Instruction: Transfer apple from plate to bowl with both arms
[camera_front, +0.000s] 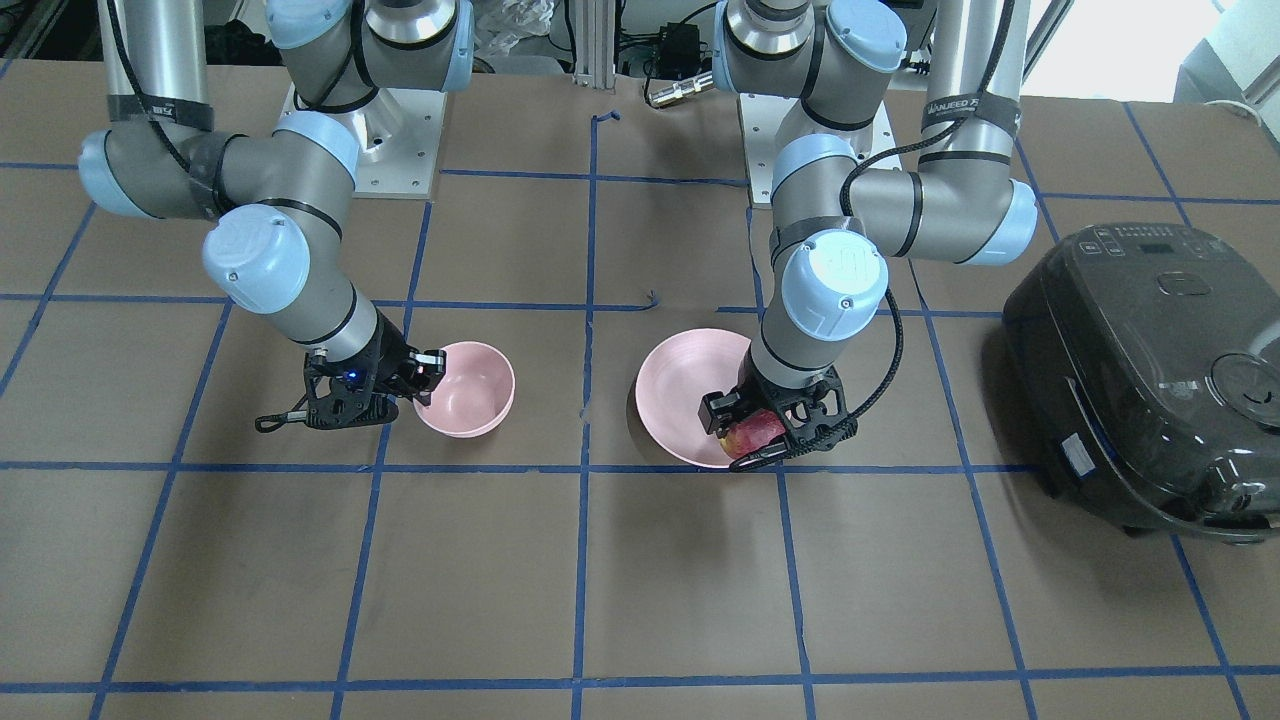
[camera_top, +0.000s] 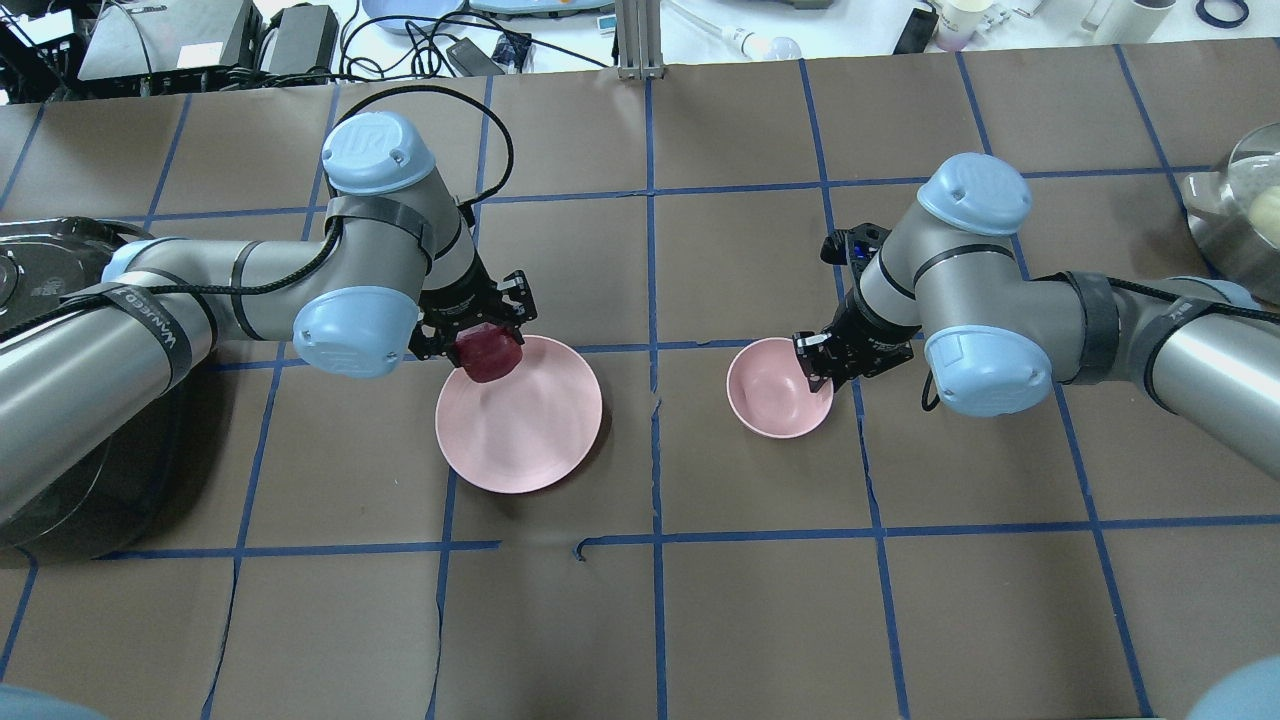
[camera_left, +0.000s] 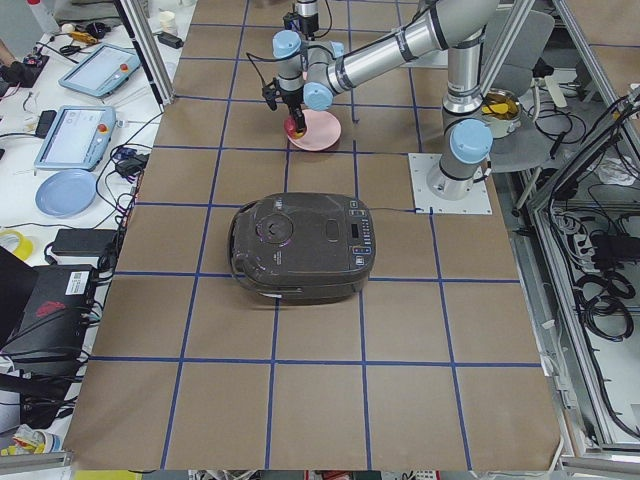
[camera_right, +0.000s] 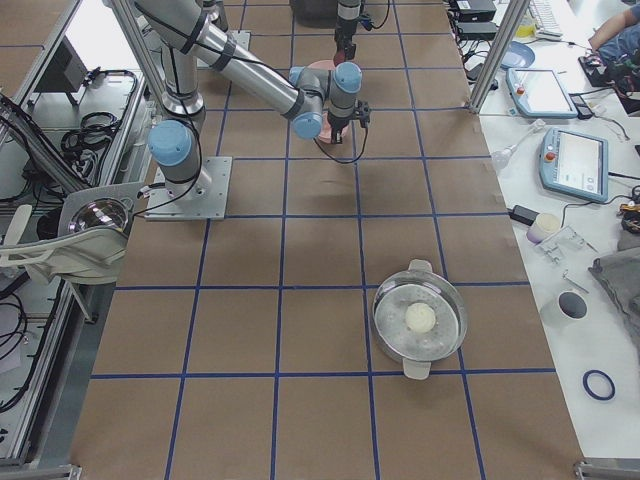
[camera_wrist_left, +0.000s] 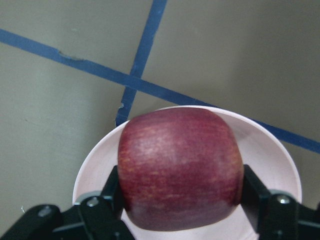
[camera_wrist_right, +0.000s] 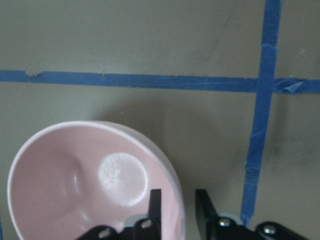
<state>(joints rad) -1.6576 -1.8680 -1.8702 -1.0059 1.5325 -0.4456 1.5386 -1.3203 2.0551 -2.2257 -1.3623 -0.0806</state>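
Note:
The dark red apple (camera_top: 490, 355) is held between the fingers of my left gripper (camera_top: 488, 345), over the far left rim of the wide pink plate (camera_top: 530, 440). In the left wrist view the apple (camera_wrist_left: 180, 165) fills the jaws, with the plate (camera_wrist_left: 272, 150) below it. Whether the apple touches the plate I cannot tell. The small deep pink bowl (camera_top: 772, 395) stands to the plate's right. My right gripper (camera_top: 815, 365) is opening around its rim; in the right wrist view one finger (camera_wrist_right: 154, 207) is inside the bowl (camera_wrist_right: 65, 185) and the other is outside.
A black rice cooker (camera_front: 1150, 370) sits at the table end on my left side. A steel pot (camera_right: 420, 320) with a pale ball in it stands at the end on my right side. Blue tape lines grid the brown table.

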